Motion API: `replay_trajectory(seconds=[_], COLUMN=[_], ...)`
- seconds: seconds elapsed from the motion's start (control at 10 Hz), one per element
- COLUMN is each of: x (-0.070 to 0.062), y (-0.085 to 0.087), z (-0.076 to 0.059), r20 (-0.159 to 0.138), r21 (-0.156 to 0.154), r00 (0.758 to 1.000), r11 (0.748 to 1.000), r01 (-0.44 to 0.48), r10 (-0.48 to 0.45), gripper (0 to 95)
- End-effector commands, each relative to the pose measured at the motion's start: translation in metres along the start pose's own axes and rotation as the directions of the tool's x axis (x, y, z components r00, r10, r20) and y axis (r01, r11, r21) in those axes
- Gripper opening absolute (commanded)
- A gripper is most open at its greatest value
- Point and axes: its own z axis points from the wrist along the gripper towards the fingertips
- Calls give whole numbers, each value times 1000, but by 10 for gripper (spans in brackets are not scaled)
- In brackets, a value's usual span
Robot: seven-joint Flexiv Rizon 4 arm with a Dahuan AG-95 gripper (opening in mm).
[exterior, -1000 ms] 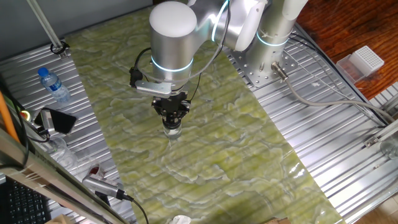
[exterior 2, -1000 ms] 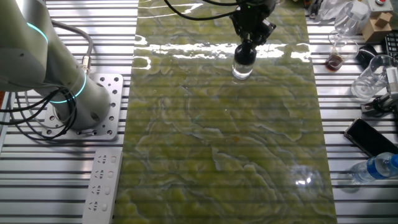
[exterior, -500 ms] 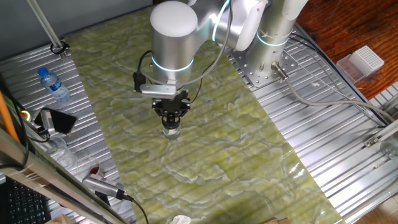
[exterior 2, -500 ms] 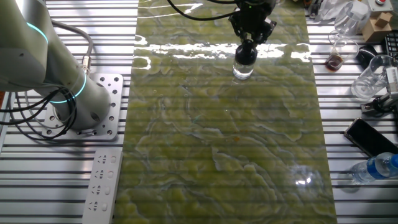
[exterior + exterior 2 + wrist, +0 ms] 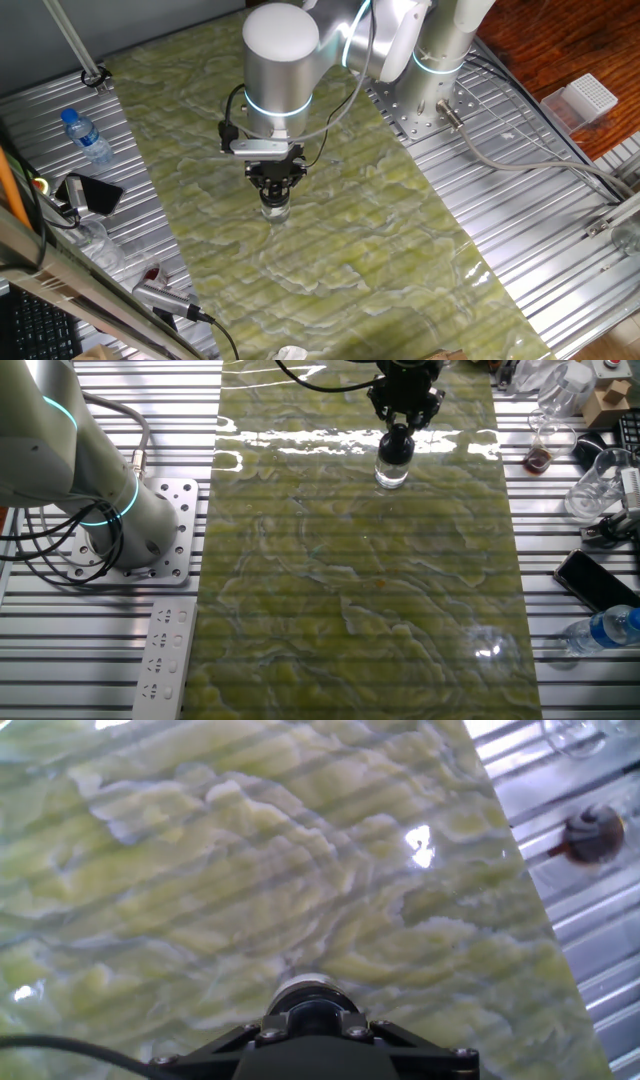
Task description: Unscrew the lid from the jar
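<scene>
The jar is small, clear glass, standing upright on the green marbled mat. Its black lid sits on top, held between the black fingers of my gripper, which points straight down from above. In one fixed view my gripper hides most of the lid, with the wide silver wrist over it. In the hand view the lid shows as a dark dome between the two pads at the bottom edge, with the jar's pale rim just beyond it. My gripper is shut on the lid.
A water bottle with a blue cap stands and a phone lies on the metal slats beside the mat. Glassware and a box stand near that edge. The robot base and a power strip lie on the opposite side.
The hand has turned about its vertical axis while shut on the lid; the camera bracket on the wrist swung round. The jar stays in the same spot.
</scene>
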Motion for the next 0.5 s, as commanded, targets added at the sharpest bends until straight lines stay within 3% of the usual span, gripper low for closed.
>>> replay_trajectory(seconds=[0.1,0.3,0.4,0.5], x=[0,0,0,0], y=[0,0,0,0], z=[-1,-1,-1,-1], r20=[3,5,5,5], r21=[1,1,0,0], r00=[1000,999,999,999], r11=[1000,999,999,999], r01=[-23,-36,-38,-42], r10=[23,36,38,42], gripper=[0,0,190,190])
